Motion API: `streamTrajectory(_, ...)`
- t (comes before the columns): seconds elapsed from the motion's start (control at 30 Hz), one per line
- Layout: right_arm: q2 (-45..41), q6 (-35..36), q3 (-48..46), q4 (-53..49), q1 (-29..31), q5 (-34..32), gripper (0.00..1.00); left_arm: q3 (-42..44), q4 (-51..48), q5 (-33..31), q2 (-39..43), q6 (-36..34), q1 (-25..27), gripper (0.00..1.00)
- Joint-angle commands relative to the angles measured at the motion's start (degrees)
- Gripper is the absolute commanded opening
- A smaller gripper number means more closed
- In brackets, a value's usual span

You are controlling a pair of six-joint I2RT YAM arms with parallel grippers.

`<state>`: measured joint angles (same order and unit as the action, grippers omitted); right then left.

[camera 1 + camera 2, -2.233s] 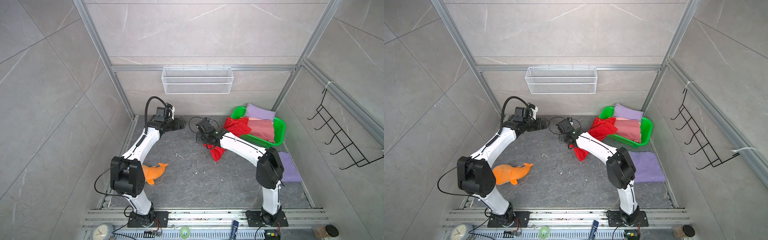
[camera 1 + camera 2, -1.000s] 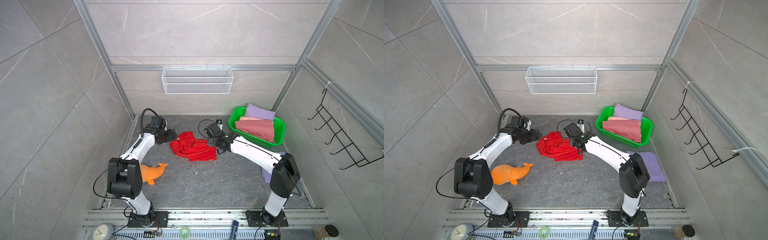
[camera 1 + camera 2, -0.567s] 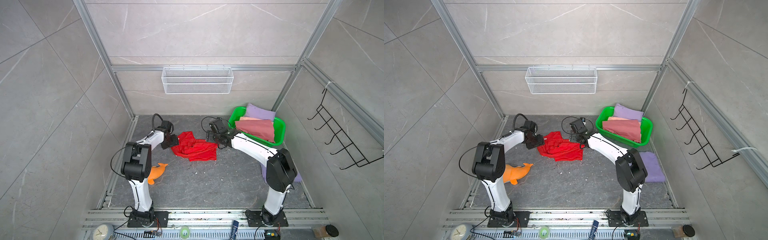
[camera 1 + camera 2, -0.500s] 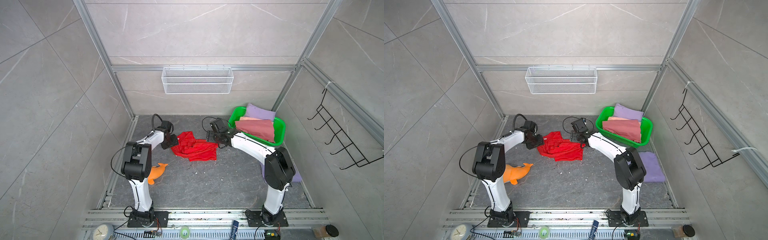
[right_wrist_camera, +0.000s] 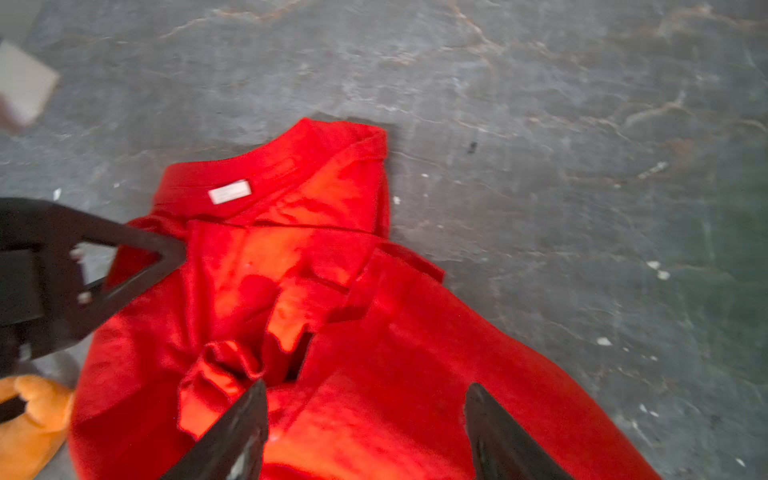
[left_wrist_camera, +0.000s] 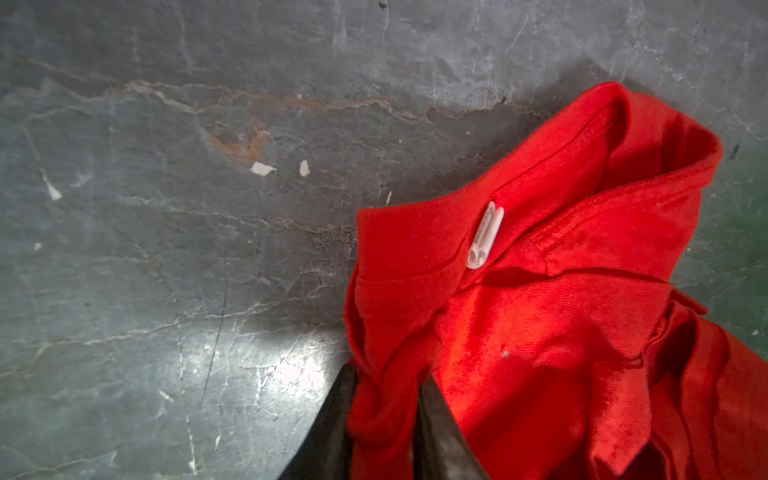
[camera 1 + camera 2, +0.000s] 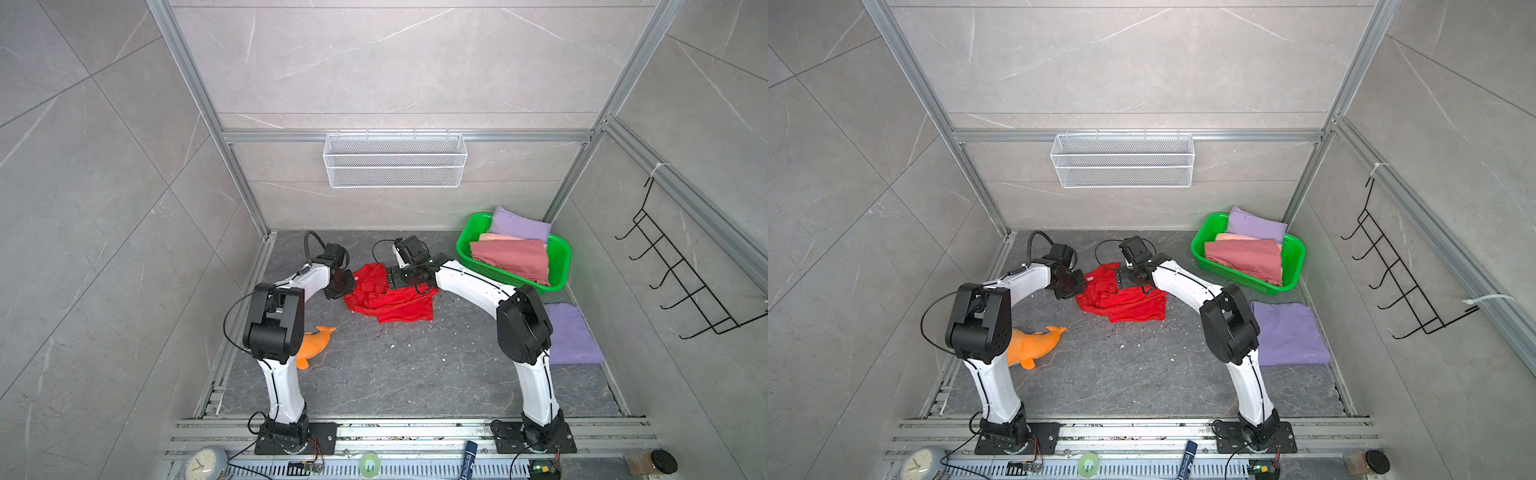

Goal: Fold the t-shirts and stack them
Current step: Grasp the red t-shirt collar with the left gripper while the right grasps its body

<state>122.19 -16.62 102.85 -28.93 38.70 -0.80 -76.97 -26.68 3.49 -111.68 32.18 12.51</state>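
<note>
The red t-shirt [image 7: 390,297] lies crumpled on the dark grey worktop [image 7: 395,374], toward the back and about midway between the two arms, as both top views show [image 7: 1121,299]. It is bunched into loose folds with its collar turned up, and a small white label [image 6: 484,237] shows inside the neckline.

The left pincer [image 6: 386,374] is clamped on a rolled bunch of cloth at the shirt's left edge. In the left wrist view a dark finger presses each side of that roll. In a top view this pincer [image 7: 347,286] sits low at the cloth's left border.

The right pincer [image 5: 365,386] stands apart over the middle of the shirt, with red cloth showing between its two fingertips and nothing gripped. In a top view it hangs over the shirt's back part [image 7: 392,282].

The orange plush toy [image 7: 313,347] lies on the worktop to the front left of the shirt, partly behind the left arm.

At the back right a green basket [image 7: 465,249] holds a dusty rose t-shirt [image 7: 511,259] on top, a peach t-shirt [image 7: 494,237] beneath it and a lavender t-shirt [image 7: 519,226] behind.

A folded lavender shirt [image 7: 571,336] rests flat on the worktop near the right wall, well apart from the red one.
</note>
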Motion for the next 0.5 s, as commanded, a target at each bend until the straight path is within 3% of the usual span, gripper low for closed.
streamTrajectory(0.0, 1.60, 3.69, 1.70, -5.91, 1.69, 0.77, 0.75, -0.45, 0.09, -0.38, 3.17, 1.04, 0.14, 0.24)
streamTrajectory(0.3, 4.73, 6.32, 2.14, -8.22, 2.60, -2.65, 0.71, -1.69, -0.70, -0.35, 4.67, 0.64, 0.13, 0.24)
streamTrajectory(0.47, 7.87, 6.87, 4.64, -10.20, 2.78, -1.83, 0.53, -1.54, -0.68, -1.08, 5.65, 0.52, 0.14, 0.23)
